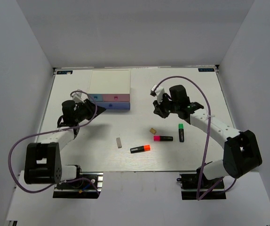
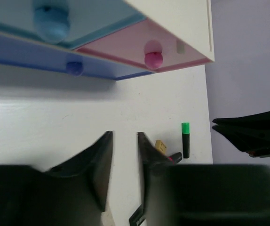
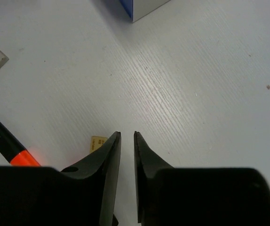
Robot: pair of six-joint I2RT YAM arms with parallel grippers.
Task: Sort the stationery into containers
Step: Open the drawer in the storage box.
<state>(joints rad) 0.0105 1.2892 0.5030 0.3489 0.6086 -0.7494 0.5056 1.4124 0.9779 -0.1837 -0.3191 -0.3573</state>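
While both arms reach out over the white table (image 1: 78,153), neither one holds anything. The left arm (image 1: 55,137) bends toward the box, and the right arm (image 1: 215,126) bends in toward the middle of the table.

The box (image 1: 109,81) has a cream top and sits at the back of the table, a bit to the left. Its three drawers face the arms: the light blue drawer (image 1: 95,97) and the pink drawer (image 1: 116,97) side by side, and the darker blue drawer (image 1: 115,107) below them.

The left gripper (image 2: 124,134) points at the drawers. Its two fingers are a little apart with nothing between them, and bare table shows between it and the drawers. The right gripper (image 3: 127,134) hangs over the table with only a thin gap between its fingers, and nothing is in that gap.

All the pens lie out on the table. The green highlighter (image 1: 181,132) is furthest right, the pink highlighter (image 1: 163,138) is just beside it, and the orange highlighter (image 1: 140,149) lies nearer the arms. The grey-white eraser (image 1: 119,142) lies left of the orange one. The tiny tan block (image 1: 152,130) sits near the pink highlighter, just by the right gripper's fingers in the wrist view.
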